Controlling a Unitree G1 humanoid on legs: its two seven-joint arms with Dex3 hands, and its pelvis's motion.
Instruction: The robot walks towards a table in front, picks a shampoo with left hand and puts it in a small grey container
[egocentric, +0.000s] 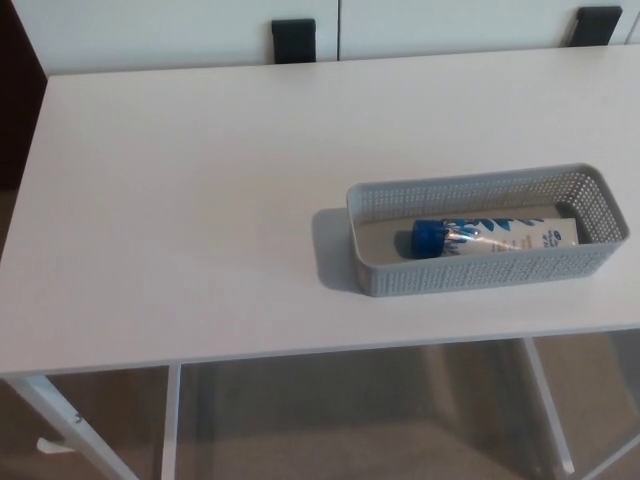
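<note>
- shampoo (495, 237) lay on its side inside the container (470, 186); it was a white tube with blue print, stretched lengthwise along the container's floor.
- its blue cap (428, 238) pointed toward the table's left edge, and the flat tail end reached toward the container's right end wall.
- the tube lay closer to the container's front wall than to its back wall.
- the container was a long grey basket with perforated walls, standing upright on the table (200, 200) toward the right edge and nearer the front edge than the far edge.
- its long side ran roughly along the front edge, with the right end turned slightly toward the far edge.
- the table was white, with a white leg (168, 420) showing under the front edge near the left corner, above a beige floor (350, 410).
- two black blocks stood just beyond the far edge, one (294, 40) near its middle and one (598, 24) toward the far right corner; what they were could not be told.
- the left hand and the right hand were both out of the view, so whether they were open or closed could not be told.
</note>
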